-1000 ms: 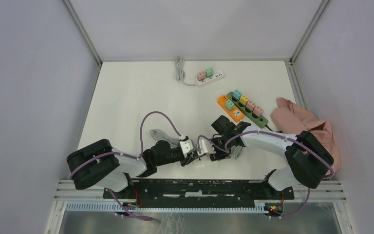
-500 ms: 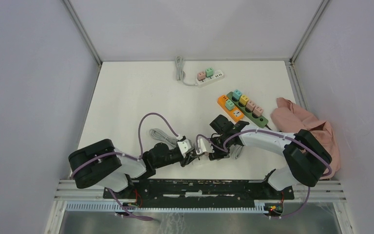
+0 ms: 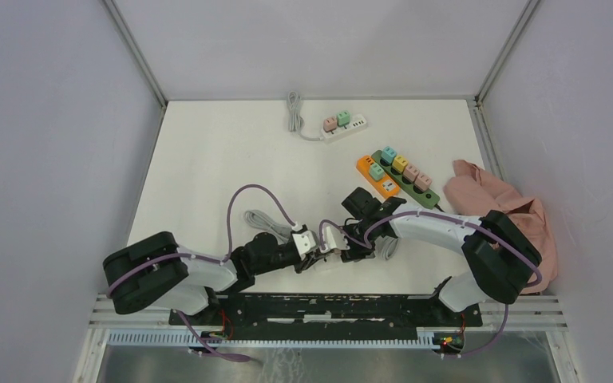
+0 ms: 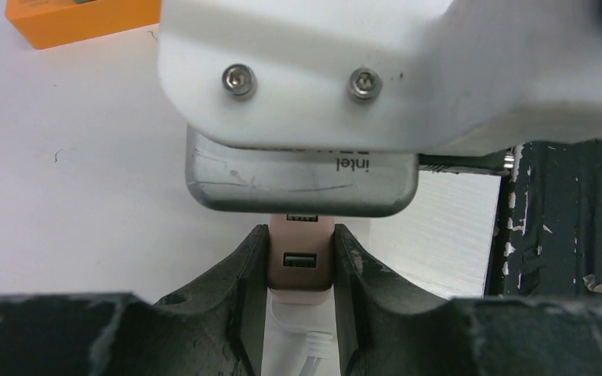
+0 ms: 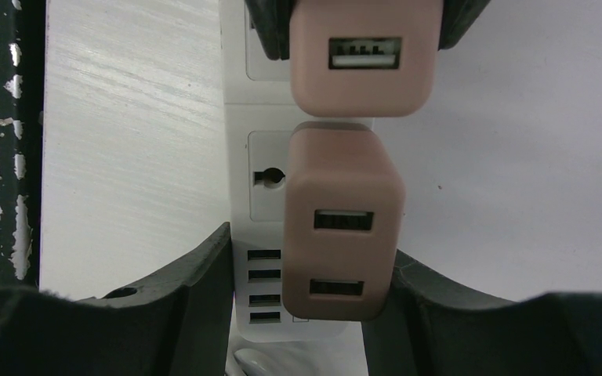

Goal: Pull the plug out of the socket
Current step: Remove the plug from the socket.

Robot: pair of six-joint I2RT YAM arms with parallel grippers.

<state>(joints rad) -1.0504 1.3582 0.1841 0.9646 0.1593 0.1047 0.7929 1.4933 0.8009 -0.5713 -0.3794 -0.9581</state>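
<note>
The white socket strip [image 5: 262, 290] lies near the table's front edge, between my two grippers. My left gripper [image 4: 300, 243] is shut on a pink plug [image 4: 300, 262], a black finger pressed on each side of it. That same plug [image 5: 364, 55] shows at the top of the right wrist view, over the strip. I cannot tell whether its prongs still sit in the socket. My right gripper [image 5: 311, 247] is shut across the strip's USB end, where a second pink plug [image 5: 343, 235] is seated. In the top view both grippers meet at the strip [image 3: 329, 249].
A white strip [image 3: 343, 128] with pink and green plugs lies at the back. An orange strip [image 3: 377, 175] and a green strip [image 3: 405, 177] lie at right, beside a pink cloth [image 3: 503, 215]. A grey cord coil [image 3: 262, 221] lies behind my left arm.
My left arm's elbow has drifted slightly to the left. Both grips look unchanged.
</note>
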